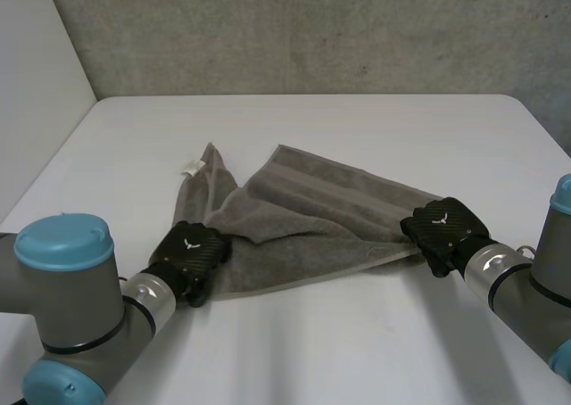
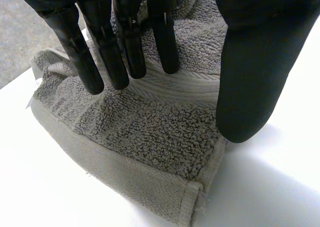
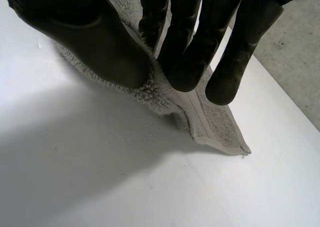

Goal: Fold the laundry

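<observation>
Grey towel [image 1: 303,209], rumpled, on the middle of the white surface [image 1: 357,334], spread wide from the near left to the near right. Far left part drawn into a narrow peak pointing toward the grey wall [image 1: 312,30], with a small white tag [image 1: 191,167] at its tip. Broad right part flatter, with a woven band running along the far edge and a hem along the near edge.

Left robot hand [image 1: 189,253] on the near left corner of the towel. Released: in the left wrist view, fingers [image 2: 127,47] straight and side by side, tips down on the towel's woven band, thumb [image 2: 260,62] straight too, standing apart from them at the towel's side edge. Hemmed corner [image 2: 192,197] flat on the surface beneath the palm, pinched by nothing.

Right robot hand [image 1: 443,231] at the towel's near right corner, grasping the towel. In the right wrist view, edge of the cloth nipped between thumb [image 3: 90,42] and fingers [image 3: 192,52], raised off the surface at the pinch. Past the fingertips, the corner [image 3: 235,147] drooping down to touch the surface, its hem on show.

Both arms reaching in from the near side, the left arm [image 1: 62,307] from the near left, the right arm [image 1: 526,289] from the near right, well apart, with the towel's near hem stretched between the two hands.
</observation>
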